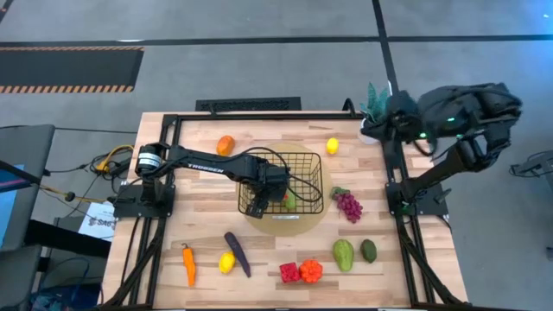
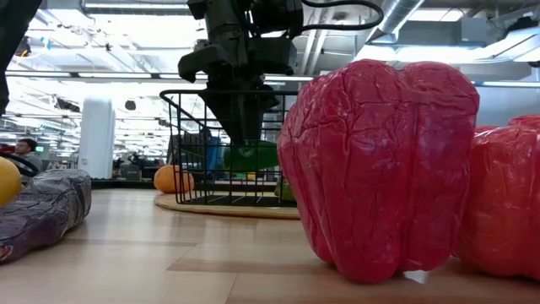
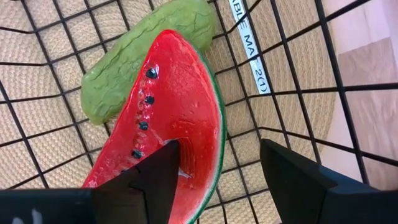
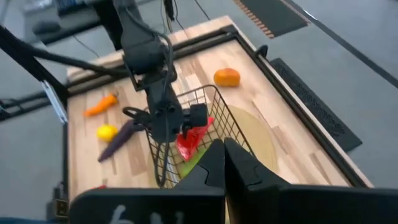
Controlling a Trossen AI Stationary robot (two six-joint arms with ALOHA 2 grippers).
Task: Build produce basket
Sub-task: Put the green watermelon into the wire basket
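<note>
Left wrist view | left gripper open | watermelon slice below, inside basket

In the low view the red pepper up close fills the right half and blocks most of the table behind it, and a second pepper is cut off by the right edge. At the lower left, the eggplant runs out of frame, with only a sliver of something yellow showing, probably a lemon. In the left wrist view the watermelon slice covers part of a green piece under it, and its lower tip is hidden behind a dark finger.
</note>
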